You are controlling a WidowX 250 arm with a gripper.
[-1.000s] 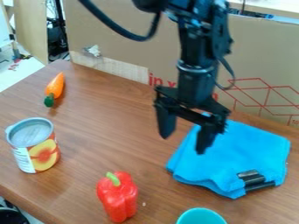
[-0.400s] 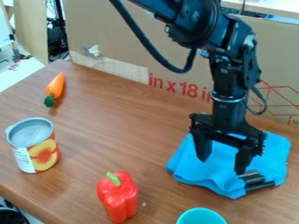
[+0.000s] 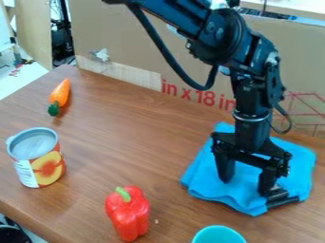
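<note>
The gripper (image 3: 245,186) hangs over the blue folded cloth (image 3: 208,182) at the right of the table, its two fingers apart with nothing visible between them but cloth below. Its fingertips are low, at or just above the cloth; whether they touch it I cannot tell. A black object (image 3: 282,201) lies at the cloth's front right edge, partly behind the right finger.
A red pepper (image 3: 128,214) stands at the front middle, a turquoise cup (image 3: 219,235) at the front edge of view. A can (image 3: 37,158) and an orange carrot (image 3: 60,94) are at the left. A cardboard sheet (image 3: 139,52) stands behind the table.
The gripper has moved right and down, from above the cloth's left part to low over its middle and front. The cloth and the other objects have stayed put.
</note>
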